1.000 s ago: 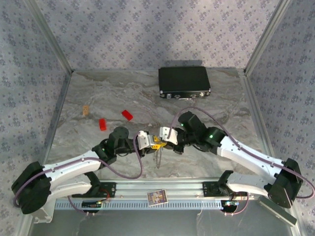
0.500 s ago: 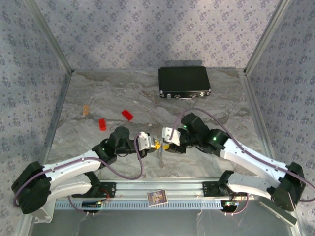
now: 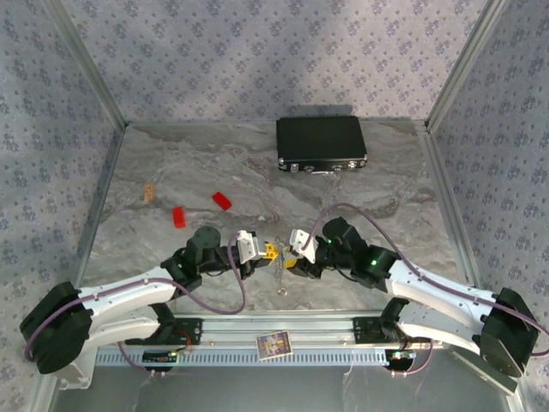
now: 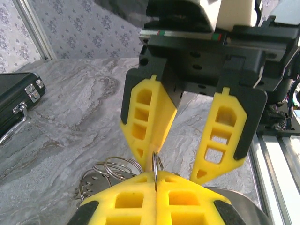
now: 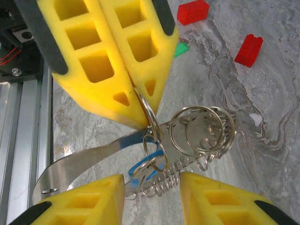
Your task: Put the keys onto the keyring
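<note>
The keyring (image 5: 201, 129) is a silvery bunch of split rings with a fine coiled loop, hanging low over the table (image 3: 280, 276). My left gripper (image 4: 156, 180) is shut on one ring of it (image 5: 147, 117). A blue key (image 5: 143, 169) shows among the rings beside a flat metal strip (image 5: 79, 166); whether it is threaded I cannot tell. The green key (image 5: 180, 49) lies on the table behind the left fingers. My right gripper (image 5: 152, 180) is open, its fingers (image 4: 225, 136) on either side of the bunch without touching it. In the top view both grippers (image 3: 271, 251) (image 3: 290, 256) meet at the near middle.
A black case (image 3: 322, 142) stands at the back. Two red blocks (image 3: 178, 216) (image 3: 222, 201) and a small tan piece (image 3: 150, 191) lie at the left. The metal rail (image 3: 326, 330) runs along the near edge close under the grippers.
My right gripper has opened and let go of the ring, drawing back a little. My left gripper has shut on the ring. The left gripper stayed about where it was.
</note>
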Controlling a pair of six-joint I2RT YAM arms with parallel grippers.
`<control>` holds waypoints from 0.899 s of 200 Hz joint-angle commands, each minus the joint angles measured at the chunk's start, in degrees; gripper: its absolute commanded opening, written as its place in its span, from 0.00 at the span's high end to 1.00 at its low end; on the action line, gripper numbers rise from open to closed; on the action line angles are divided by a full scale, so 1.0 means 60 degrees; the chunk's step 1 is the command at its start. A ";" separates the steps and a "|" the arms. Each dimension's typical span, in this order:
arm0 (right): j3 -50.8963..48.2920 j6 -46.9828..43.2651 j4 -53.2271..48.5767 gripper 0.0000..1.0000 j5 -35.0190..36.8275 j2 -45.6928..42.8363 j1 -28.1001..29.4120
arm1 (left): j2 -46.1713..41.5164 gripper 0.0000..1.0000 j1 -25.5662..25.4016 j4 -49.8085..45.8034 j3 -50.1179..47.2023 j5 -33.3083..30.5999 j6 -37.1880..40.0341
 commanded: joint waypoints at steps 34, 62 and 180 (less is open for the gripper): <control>-0.0189 0.0509 0.1405 0.63 0.0224 0.0482 0.0189 | 0.0061 1.00 -0.0040 0.1377 -0.0119 -0.0048 -0.0500; -0.0264 0.0585 0.1692 0.71 0.0713 0.0589 0.0216 | 0.0127 1.00 -0.0034 0.1531 -0.0144 -0.0099 -0.0578; 0.1304 -0.0821 -0.1591 1.00 0.1919 -0.0304 0.0330 | -0.0034 1.00 -0.0039 0.0131 0.0180 -0.0642 0.0105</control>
